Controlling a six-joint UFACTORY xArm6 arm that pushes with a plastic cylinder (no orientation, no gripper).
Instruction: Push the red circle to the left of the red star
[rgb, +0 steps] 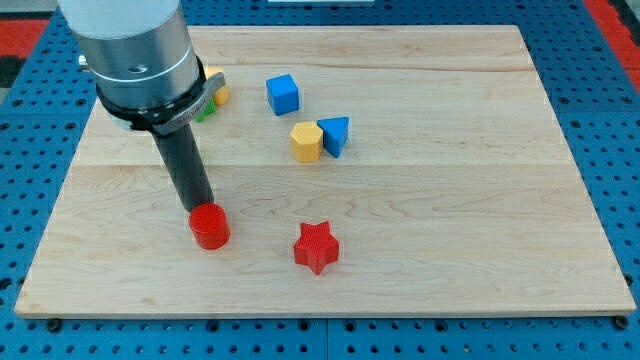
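One red circle (210, 226) touching my tip (198, 209); one red star (317, 247) right.

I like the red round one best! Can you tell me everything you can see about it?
The red circle is a short, solid-looking cylinder, plain glossy red, standing flat on the wooden board near the view's bottom left. My tip sits right against its upper edge, seemingly touching it. The red star lies apart to its right. No other block touches it.

Your wooden counter (480, 200) carries a red circle (210, 226), red star (317, 247), yellow hexagon (306, 142), blue triangle (336, 134) and blue cube (283, 94).
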